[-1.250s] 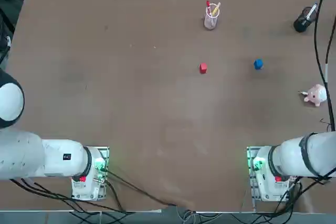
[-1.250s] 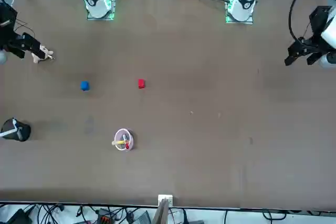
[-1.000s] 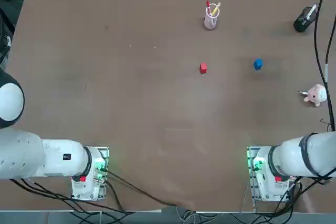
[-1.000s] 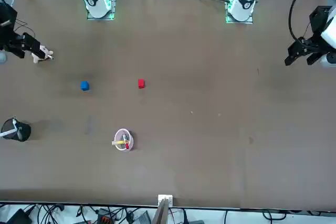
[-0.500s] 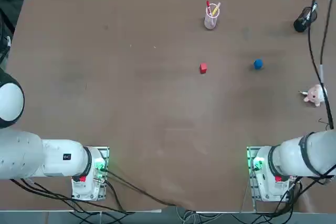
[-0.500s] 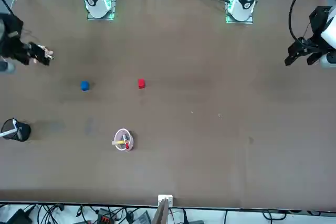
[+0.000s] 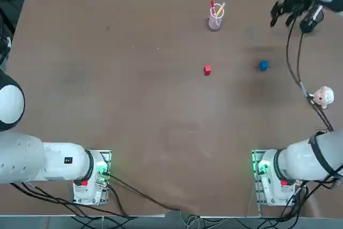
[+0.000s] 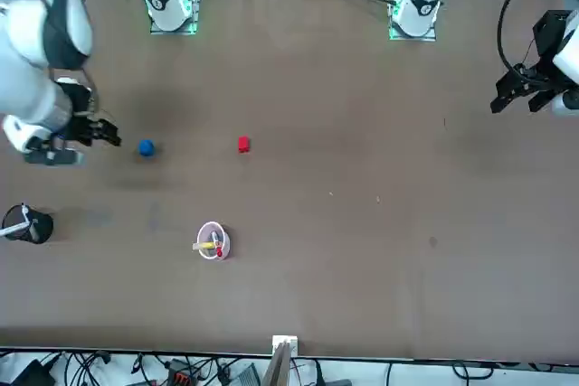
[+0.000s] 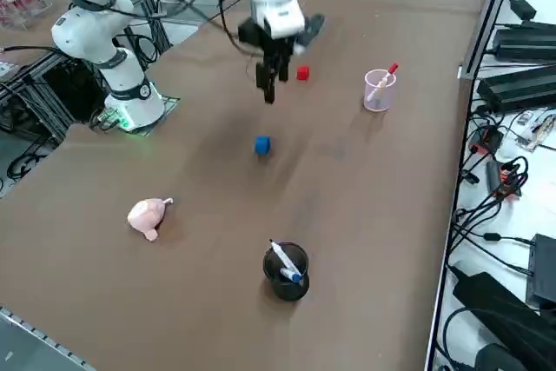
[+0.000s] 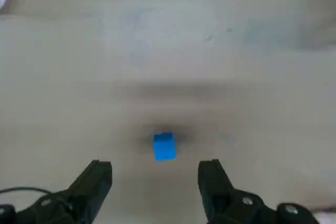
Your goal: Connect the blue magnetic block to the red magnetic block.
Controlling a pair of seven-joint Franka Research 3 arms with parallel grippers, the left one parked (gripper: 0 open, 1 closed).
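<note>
From overhead, with the arm bases on the near side, I see the right pincer (image 7: 281,19) hanging at the far right, close by the blue magnetic block. The blue magnetic block (image 7: 263,65) sits on the tabletop (image 7: 144,111), right of the red magnetic block (image 7: 207,69) and well apart from it. Farther off stands a pale cup (image 7: 215,19) of pens, while the pink plush toy (image 7: 323,96) lies nearer, over on the right. Looking from across the tabletop, I find the pincer near the blue block, and the red one farther toward the robot's left. From the robot's right side, the pincer points down, held up off the tabletop; the blue block lies in the open, its red mate beyond it. The wrist view shows the pincer spread wide, its two black fingers (image 10: 97,182) well apart and pinching nothing, with the blue block resting on the tabletop past their tips.
</note>
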